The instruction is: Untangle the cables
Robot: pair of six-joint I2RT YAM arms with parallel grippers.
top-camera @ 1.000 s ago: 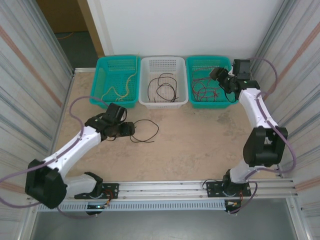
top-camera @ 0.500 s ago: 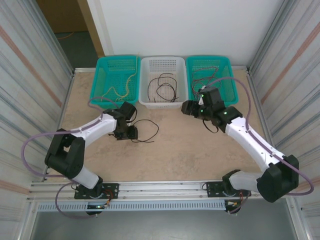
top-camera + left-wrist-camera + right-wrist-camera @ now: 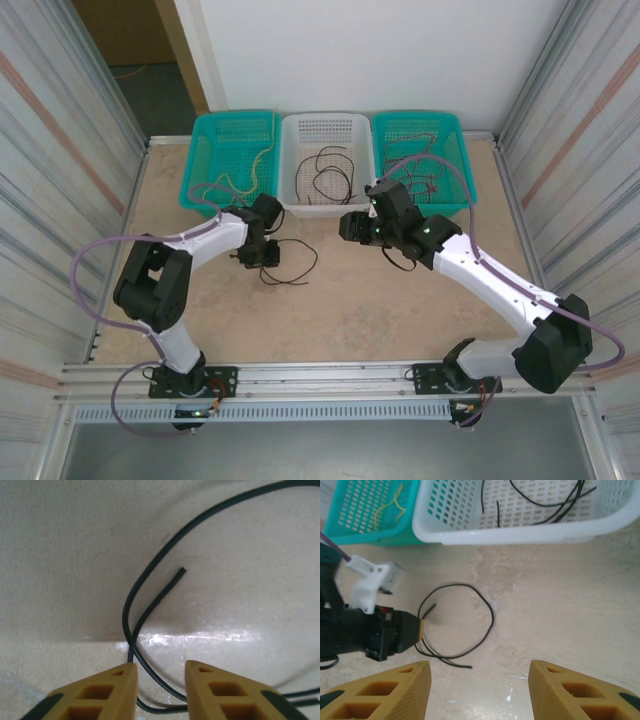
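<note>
1. Most cables look sorted along the table's (image 3: pixel 400 300) far edge: yellow cables (image 3: pixel 245 183) in the left teal basket (image 3: pixel 235 114), black cables (image 3: pixel 335 178) in the white basket (image 3: pixel 325 116), red cables (image 3: pixel 432 185) in the right teal basket (image 3: pixel 415 115).
2. One loose black cable (image 3: pixel 290 262) lies looped left of the table's middle.
3. The left gripper (image 3: pixel 161 667), low, straddles its crossing, jaws narrowly apart, not clamped.
4. The right gripper (image 3: pixel 480 666) hovers nearby, jaws wide.

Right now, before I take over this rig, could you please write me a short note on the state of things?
Left gripper: open, low over the table, with the loose black cable running between its fingers, not clamped.
Right gripper: open, empty, near the white basket.
Done: pale yellow cables lie in the left teal basket, black cables in the white basket, red cables in the right teal basket.
Left: the loose black cable, probably for the white basket.
</note>
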